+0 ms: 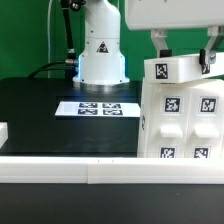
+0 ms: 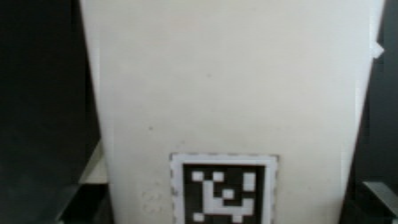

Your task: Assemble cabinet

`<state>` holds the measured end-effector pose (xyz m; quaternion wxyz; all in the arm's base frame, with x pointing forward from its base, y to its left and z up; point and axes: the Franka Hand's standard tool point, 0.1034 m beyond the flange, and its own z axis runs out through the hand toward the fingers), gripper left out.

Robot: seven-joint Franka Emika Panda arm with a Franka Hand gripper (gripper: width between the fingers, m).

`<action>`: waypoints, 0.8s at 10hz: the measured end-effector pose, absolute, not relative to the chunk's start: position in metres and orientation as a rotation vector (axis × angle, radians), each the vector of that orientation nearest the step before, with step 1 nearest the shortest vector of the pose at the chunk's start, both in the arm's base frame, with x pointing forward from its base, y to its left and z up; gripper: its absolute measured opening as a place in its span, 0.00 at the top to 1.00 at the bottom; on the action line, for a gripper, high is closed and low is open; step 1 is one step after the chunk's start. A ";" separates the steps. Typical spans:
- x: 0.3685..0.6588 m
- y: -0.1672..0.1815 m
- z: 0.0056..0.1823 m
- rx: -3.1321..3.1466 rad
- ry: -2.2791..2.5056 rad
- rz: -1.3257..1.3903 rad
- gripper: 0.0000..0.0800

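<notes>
Looking at the cabinet sitting at the right side of the exterior frame, standing upright on the black table, front panels w/ b&w tags facing the cam. Seeing a tagged white piece up top at approx upper right, looking already seated on the body, tho can't tell if fully locked in.

Hovering right above it: the hand, fingers coming down on either side of that top piece. Guessing it's closing on or pressing the top part, but honestly can't tell whether gripping or just straddling, as fingertips partly hidden behind the piece. Wrist view not helping much: just filling up w/ a big white cabinet face and one tag at lower center, fingers showing at both lower corners.

Marker board lying flat mid-frame in front of the robot base, untouched. Small white block peeking in at the left edge, prob a loose part still waiting.

Judging progress: looking mostly done, body and panels together, top being handled now. Left to do, imo: finishing the top and maybe that stray block.
</notes>
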<state>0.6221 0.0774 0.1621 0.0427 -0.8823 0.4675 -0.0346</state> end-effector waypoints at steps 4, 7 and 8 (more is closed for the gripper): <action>0.620 0.078 0.161 -2.415 1.848 -0.087 0.30; 0.617 0.081 0.160 -2.110 2.163 -0.068 0.30; 0.617 0.082 0.161 -2.025 2.237 -0.058 0.30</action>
